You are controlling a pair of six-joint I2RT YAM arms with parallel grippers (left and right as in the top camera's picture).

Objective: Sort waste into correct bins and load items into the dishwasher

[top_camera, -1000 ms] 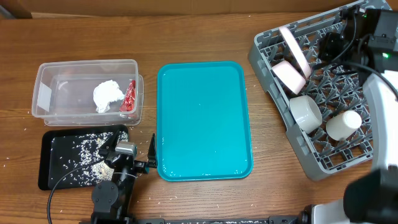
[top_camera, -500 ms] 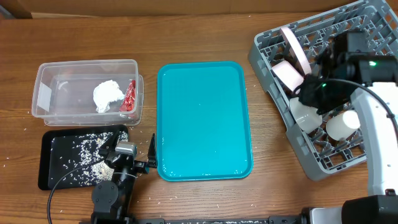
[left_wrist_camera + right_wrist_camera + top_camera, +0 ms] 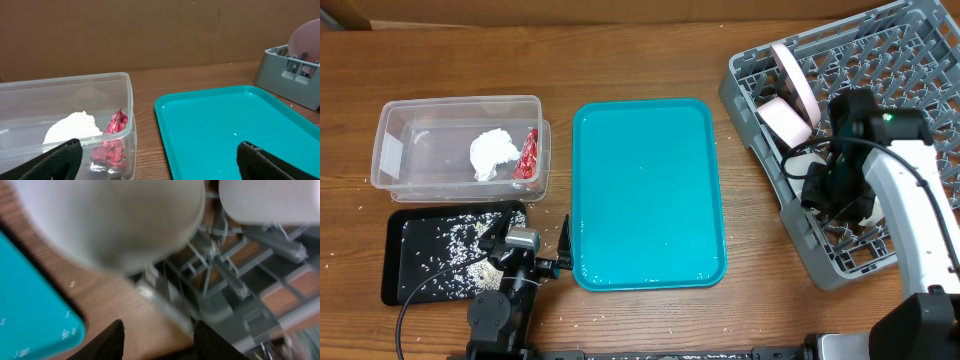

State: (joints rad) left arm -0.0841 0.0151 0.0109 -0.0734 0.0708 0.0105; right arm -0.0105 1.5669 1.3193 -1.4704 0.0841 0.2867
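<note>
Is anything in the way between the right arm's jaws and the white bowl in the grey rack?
Nothing visible does. In the wrist view the bowl is to the upper left of the open right gripper; the pegs of the rack lie off to the side.

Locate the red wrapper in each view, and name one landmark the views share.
Overhead: wrapper at the tub's right end, beside the napkin.
Left wrist: lower left, inside the tub's right wall.
Right wrist: not in it.
Shared landmark: the teal tray, centre overhead, right of the tub at the left wrist, bottom-left corner at the right wrist.
</note>
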